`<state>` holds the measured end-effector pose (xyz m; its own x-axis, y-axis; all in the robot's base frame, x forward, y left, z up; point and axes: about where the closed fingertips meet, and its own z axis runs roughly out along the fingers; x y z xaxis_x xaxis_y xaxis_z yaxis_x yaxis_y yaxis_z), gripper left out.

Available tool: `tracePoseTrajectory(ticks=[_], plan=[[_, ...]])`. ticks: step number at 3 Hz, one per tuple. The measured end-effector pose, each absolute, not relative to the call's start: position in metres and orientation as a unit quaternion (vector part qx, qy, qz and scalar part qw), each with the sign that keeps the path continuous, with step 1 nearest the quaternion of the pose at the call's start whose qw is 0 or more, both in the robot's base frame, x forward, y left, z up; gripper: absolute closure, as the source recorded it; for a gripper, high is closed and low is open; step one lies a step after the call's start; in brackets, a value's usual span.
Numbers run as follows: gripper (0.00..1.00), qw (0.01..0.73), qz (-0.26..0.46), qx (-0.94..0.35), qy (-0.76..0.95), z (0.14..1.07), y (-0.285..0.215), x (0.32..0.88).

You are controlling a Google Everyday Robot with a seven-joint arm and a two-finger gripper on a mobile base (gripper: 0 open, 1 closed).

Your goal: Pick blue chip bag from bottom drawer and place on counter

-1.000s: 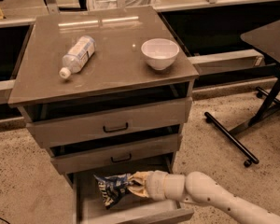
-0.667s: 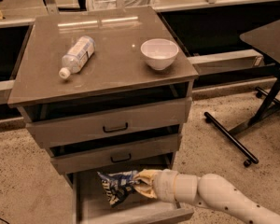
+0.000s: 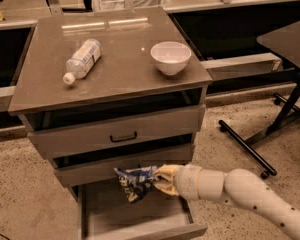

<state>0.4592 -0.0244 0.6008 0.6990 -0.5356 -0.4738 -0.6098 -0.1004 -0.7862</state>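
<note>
You have the gripper (image 3: pixel 159 180) clamped on the blue chip bag (image 3: pixel 133 182), which hangs above the bottom drawer (image 3: pixel 132 219) floor, below the counter's (image 3: pixel 115 79) front edge. That height, I judge, lets the bag clear the drawer's walls.

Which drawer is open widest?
The bottom drawer: pulled far out, floor showing; top drawer and middle drawer barely ajar. End effector holds the blue chip bag above it.

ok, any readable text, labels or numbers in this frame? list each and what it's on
On the blue chip bag, held by the gripper above the bottom drawer: white lettering, illegible.
On the clear bottle lying on the counter: label print, illegible.
On the white bowl: none.
</note>
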Motion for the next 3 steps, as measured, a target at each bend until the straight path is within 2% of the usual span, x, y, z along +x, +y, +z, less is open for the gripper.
tracePoseTrajectory(ticks=[1, 3], plan=[[1.0, 0.551, 0.007, -0.76, 0.345, 0.693, -0.036, 0.495], [1.0, 0.53, 0.052, -0.796, 0.287, 0.807, -0.036, 0.545]])
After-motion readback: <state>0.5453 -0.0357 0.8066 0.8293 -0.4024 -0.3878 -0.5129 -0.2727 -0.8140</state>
